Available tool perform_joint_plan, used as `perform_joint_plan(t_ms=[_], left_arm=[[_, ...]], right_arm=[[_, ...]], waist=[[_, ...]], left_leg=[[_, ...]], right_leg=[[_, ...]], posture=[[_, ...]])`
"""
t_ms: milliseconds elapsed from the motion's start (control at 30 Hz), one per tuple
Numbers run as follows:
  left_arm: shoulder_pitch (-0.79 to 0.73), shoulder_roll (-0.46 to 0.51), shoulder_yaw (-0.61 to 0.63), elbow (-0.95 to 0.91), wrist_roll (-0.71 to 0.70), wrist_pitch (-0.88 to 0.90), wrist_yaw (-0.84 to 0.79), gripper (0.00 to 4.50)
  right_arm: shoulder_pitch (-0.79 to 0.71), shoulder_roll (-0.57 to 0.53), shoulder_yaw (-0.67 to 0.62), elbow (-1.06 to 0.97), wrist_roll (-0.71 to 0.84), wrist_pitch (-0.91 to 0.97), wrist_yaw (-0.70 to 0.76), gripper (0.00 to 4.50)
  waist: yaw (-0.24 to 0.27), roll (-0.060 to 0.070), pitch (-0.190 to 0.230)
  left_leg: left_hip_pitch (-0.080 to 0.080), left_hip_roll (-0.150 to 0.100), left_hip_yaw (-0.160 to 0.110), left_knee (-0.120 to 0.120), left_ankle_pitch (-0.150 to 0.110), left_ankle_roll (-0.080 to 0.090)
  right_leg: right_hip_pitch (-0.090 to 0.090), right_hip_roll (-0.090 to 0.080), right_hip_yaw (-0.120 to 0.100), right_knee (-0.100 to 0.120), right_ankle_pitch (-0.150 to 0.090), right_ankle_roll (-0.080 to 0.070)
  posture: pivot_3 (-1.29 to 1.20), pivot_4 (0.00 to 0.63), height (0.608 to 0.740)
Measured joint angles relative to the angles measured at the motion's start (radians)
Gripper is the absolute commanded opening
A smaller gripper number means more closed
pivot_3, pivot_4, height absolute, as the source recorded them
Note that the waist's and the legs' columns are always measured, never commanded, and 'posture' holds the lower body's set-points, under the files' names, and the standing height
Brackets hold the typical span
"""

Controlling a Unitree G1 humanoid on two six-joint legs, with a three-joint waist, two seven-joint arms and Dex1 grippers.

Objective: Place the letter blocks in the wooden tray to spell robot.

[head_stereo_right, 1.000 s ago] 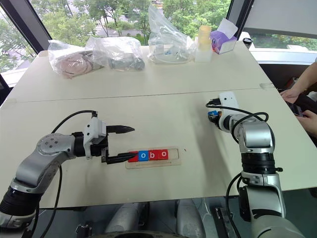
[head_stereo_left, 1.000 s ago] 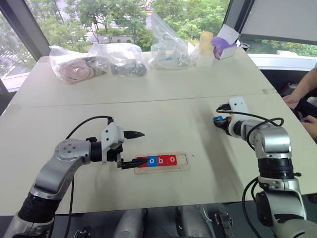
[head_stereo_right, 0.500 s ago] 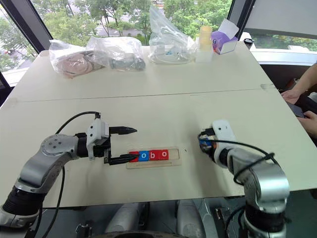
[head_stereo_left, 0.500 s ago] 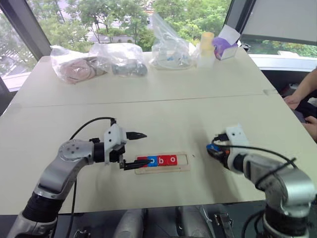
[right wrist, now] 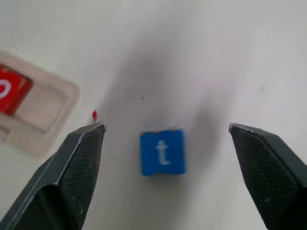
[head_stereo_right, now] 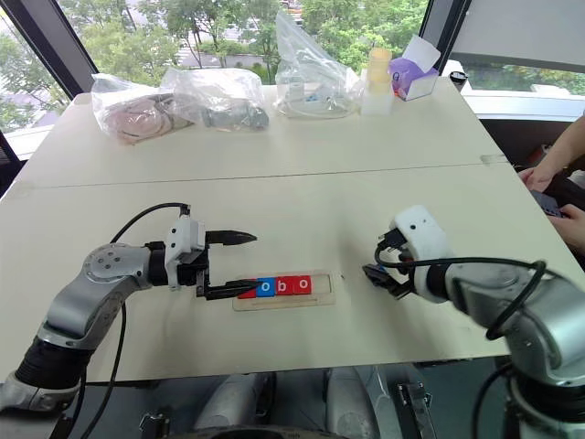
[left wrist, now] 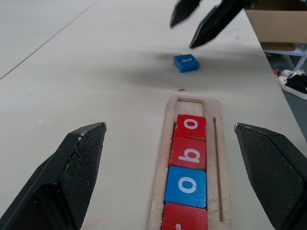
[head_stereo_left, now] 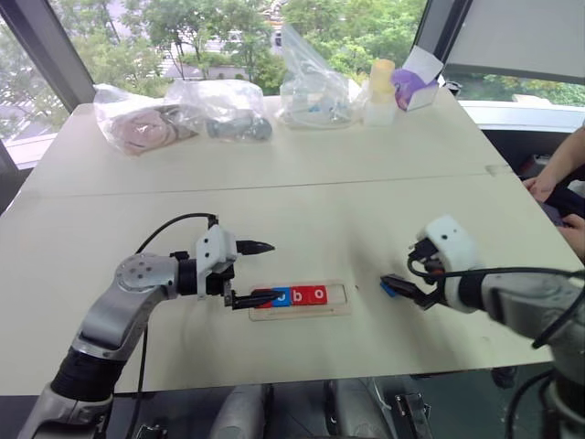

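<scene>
Now, from the left eye view, the wooden tray (head_stereo_left: 302,301) is lying flat on the near part of the table (head_stereo_left: 302,219), holding four letter blocks (head_stereo_left: 294,295) in a row at its left end, with the right end of its slot standing bare. The left gripper (head_stereo_left: 263,273) is hovering at the tray's left end with its fingers spread apart, the lower finger lying over the first red block. The right gripper (head_stereo_left: 398,286) is hanging to the right of the tray, and the blue t block (head_stereo_left: 388,289) is sitting on the table just under its tips. Plastic bags (head_stereo_left: 219,108) and a yellow-capped bottle (head_stereo_left: 378,91) are resting at the far edge, and a person's arm (head_stereo_left: 554,174) is reaching in at the right.

From the left wrist view, the left gripper's fingers (left wrist: 76,167) are standing wide on either side of the tray, gripping nothing. The blocks are reading o, b, o up the slot above a red one cut off at the frame edge. The blue block is lying on the table past the tray's bare end, apart from it, beneath the other gripper's black tips.

From the right wrist view, the right gripper's fingers (right wrist: 76,167) are gaping wide with the blue t block lying free between them, touching neither, near the tray's empty end
</scene>
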Motion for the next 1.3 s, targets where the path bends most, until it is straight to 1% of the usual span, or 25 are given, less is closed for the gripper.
perform_joint_plan(t_ms=[33, 67, 167, 200, 233, 300, 367, 467, 567, 733, 1033, 1133, 1233, 1267, 1300], left_arm=[[-0.001, 0.000, 0.000, 0.004, 0.000, -0.002, 0.000, 4.50], [-0.001, 0.000, 0.000, 0.006, 0.001, -0.003, 0.000, 4.50], [-0.005, 0.000, 0.000, 0.006, 0.001, -0.006, 0.000, 4.50], [-0.007, 0.001, 0.000, 0.006, 0.002, -0.006, 0.001, 4.50], [-0.009, 0.001, 0.000, 0.005, 0.002, -0.007, 0.001, 4.50], [-0.008, 0.003, 0.001, 0.004, 0.002, -0.007, 0.005, 4.50], [-0.005, 0.006, 0.003, 0.001, 0.001, -0.006, 0.010, 4.50], [0.006, 0.012, 0.005, -0.013, 0.001, -0.002, 0.021, 4.50], [0.014, 0.015, 0.007, -0.022, 0.000, 0.007, 0.029, 4.50], [0.025, 0.017, 0.010, -0.033, -0.001, 0.014, 0.045, 4.50], [0.024, 0.017, 0.011, -0.035, -0.002, 0.016, 0.053, 4.50], [0.024, 0.017, 0.012, -0.036, -0.002, 0.017, 0.057, 4.50], [0.024, 0.018, 0.015, -0.037, -0.002, 0.017, 0.062, 4.50], [0.024, 0.019, 0.015, -0.037, -0.002, 0.017, 0.063, 4.50], [0.025, 0.019, 0.015, -0.037, -0.002, 0.017, 0.063, 4.50]], right_arm=[[0.025, -0.074, 0.041, 0.028, -0.032, -0.106, 0.085, 4.42], [0.060, -0.145, 0.088, 0.076, -0.089, -0.255, 0.182, 4.42], [0.114, -0.255, 0.215, 0.261, -0.302, -0.715, 0.425, 4.42], [0.111, -0.277, 0.257, 0.335, -0.367, -0.863, 0.504, 4.42], [0.109, -0.284, 0.277, 0.378, -0.401, -0.933, 0.544, 4.42], [0.057, -0.280, 0.357, 0.510, -0.504, -1.127, 0.650, 4.42], [0.000, -0.252, 0.410, 0.611, -0.580, -1.262, 0.711, 4.42], [-0.063, -0.196, 0.445, 0.710, -0.634, -1.385, 0.761, 4.42], [-0.112, -0.141, 0.454, 0.788, -0.661, -1.463, 0.794, 4.42], [-0.171, -0.082, 0.457, 0.902, -0.685, -1.556, 0.851, 4.42], [-0.231, -0.025, 0.457, 0.989, -0.714, -1.643, 0.923, 4.42], [-0.242, -0.006, 0.459, 1.002, -0.722, -1.654, 0.941, 3.62], [-0.243, 0.005, 0.464, 1.009, -0.731, -1.656, 0.957, 2.13], [-0.243, 0.008, 0.464, 1.010, -0.732, -1.655, 0.958, 1.52], [-0.243, 0.011, 0.463, 1.009, -0.732, -1.654, 0.959, 1.15]], waist=[[0.001, 0.000, 0.000], [0.001, 0.000, 0.000], [-0.002, -0.001, 0.001], [-0.004, -0.001, 0.001], [-0.005, -0.001, 0.001], [-0.008, -0.001, 0.001], [-0.008, -0.001, 0.001], [-0.004, -0.001, 0.001], [-0.001, -0.001, 0.002], [-0.002, -0.001, 0.001], [-0.003, -0.001, 0.001], [-0.003, -0.001, 0.001], [-0.003, -0.001, 0.001], [-0.003, -0.001, 0.001], [-0.003, -0.001, 0.001]], left_leg=[[0.000, 0.000, 0.000, 0.000, 0.000, 0.000], [0.000, 0.000, 0.000, 0.000, -0.001, 0.001], [0.000, -0.001, 0.003, 0.001, -0.001, 0.001], [0.000, -0.001, 0.003, 0.001, -0.001, 0.001], [0.000, -0.001, 0.003, 0.001, -0.001, 0.001], [0.001, 0.000, 0.003, 0.001, -0.001, 0.001], [0.001, 0.000, 0.003, 0.001, -0.001, 0.001], [0.001, 0.000, 0.002, 0.001, -0.001, 0.001], [0.001, 0.000, 0.002, 0.001, -0.001, 0.001], [0.001, 0.000, 0.002, 0.001, -0.001, 0.000], [0.002, 0.000, 0.002, 0.001, 0.000, 0.000], [0.002, 0.000, 0.002, 0.001, 0.000, 0.000], [0.002, 0.000, 0.002, 0.002, 0.000, 0.000], [0.002, 0.000, 0.002, 0.002, 0.000, 0.000], [0.002, 0.000, 0.002, 0.002, 0.000, 0.000]], right_leg=[[0.000, 0.000, -0.001, 0.000, 0.000, 0.000], [0.001, 0.000, -0.001, -0.001, -0.001, 0.001], [0.002, -0.001, 0.000, -0.004, 0.000, 0.002], [0.002, -0.001, 0.001, -0.004, 0.000, 0.002], [0.002, -0.001, 0.001, -0.004, 0.000, 0.002], [0.002, -0.001, 0.002, -0.003, 0.000, 0.002], [0.002, -0.001, 0.002, -0.002, 0.000, 0.001], [0.001, -0.001, 0.002, -0.001, 0.000, 0.001], [0.001, -0.001, 0.003, -0.002, 0.000, 0.001], [0.002, -0.001, 0.003, -0.001, 0.000, 0.001], [0.002, -0.001, 0.003, 0.000, 0.001, 0.000], [0.002, -0.001, 0.003, 0.000, 0.001, 0.000], [0.002, -0.001, 0.003, 0.000, 0.001, 0.000], [0.002, -0.001, 0.003, 0.001, 0.001, 0.000], [0.002, -0.001, 0.003, 0.001, 0.001, 0.000]], posture=[[0.00, 0.150, 0.740], [0.00, 0.150, 0.740], [0.00, 0.150, 0.740], [0.00, 0.150, 0.740], [0.00, 0.150, 0.740], [0.00, 0.150, 0.740], [0.00, 0.150, 0.740], [0.00, 0.150, 0.740], [0.00, 0.150, 0.740], [0.00, 0.150, 0.740], [0.00, 0.150, 0.740], [0.00, 0.150, 0.740], [0.00, 0.150, 0.740], [0.00, 0.150, 0.740], [0.00, 0.150, 0.740]])
